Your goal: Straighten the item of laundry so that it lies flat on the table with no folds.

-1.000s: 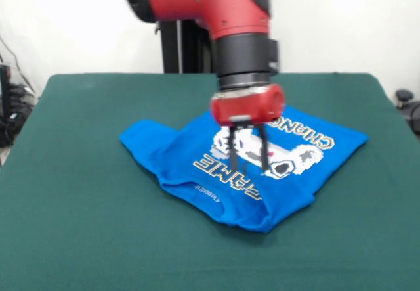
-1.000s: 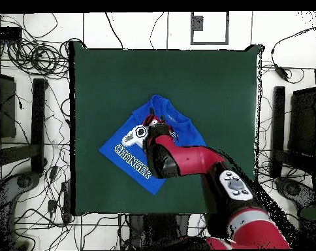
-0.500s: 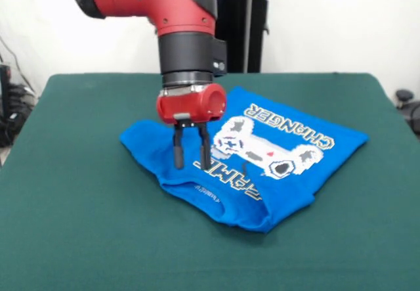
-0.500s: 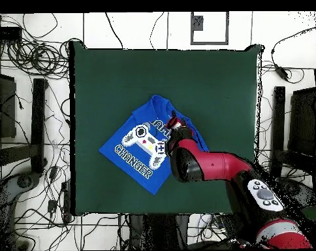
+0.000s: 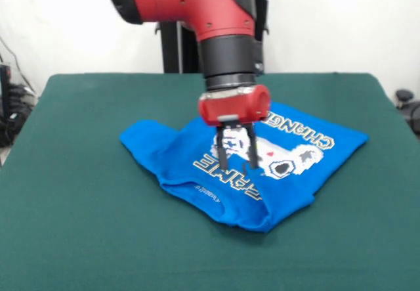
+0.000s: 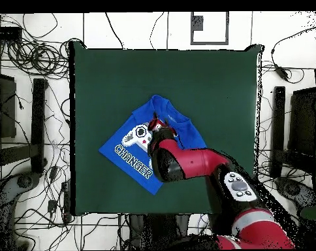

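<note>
gripper moved back right | fingers spread | T-shirt print beneath

The arm is covering the T-shirt's right part in the overhead view — the word above the controller print is hiding under it. In the front view the tool is masking part of the controller print — its upper arm is running off the top edge.

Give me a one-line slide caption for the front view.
Open end effector poised over the printed controller on a folded blue T-shirt lying on the green table.
</note>
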{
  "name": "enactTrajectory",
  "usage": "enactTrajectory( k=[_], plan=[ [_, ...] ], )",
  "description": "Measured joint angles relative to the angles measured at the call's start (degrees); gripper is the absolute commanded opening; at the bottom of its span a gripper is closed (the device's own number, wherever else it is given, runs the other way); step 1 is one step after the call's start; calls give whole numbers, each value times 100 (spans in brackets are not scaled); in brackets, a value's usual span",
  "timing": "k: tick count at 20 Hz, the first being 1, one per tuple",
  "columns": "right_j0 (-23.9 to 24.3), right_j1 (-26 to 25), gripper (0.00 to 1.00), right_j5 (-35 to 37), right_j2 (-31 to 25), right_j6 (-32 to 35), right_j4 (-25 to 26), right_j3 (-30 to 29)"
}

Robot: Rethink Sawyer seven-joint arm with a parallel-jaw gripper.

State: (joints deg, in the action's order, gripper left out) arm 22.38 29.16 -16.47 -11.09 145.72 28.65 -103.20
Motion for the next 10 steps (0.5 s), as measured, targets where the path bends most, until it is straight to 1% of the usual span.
enactTrajectory(
  k=[4, 10],
  plan=[
    [-125, -71, 100, -2, -1, 0, 1, -1],
    [-127, -246, 100, -94, 1, 0, 1, 0]
  ],
)
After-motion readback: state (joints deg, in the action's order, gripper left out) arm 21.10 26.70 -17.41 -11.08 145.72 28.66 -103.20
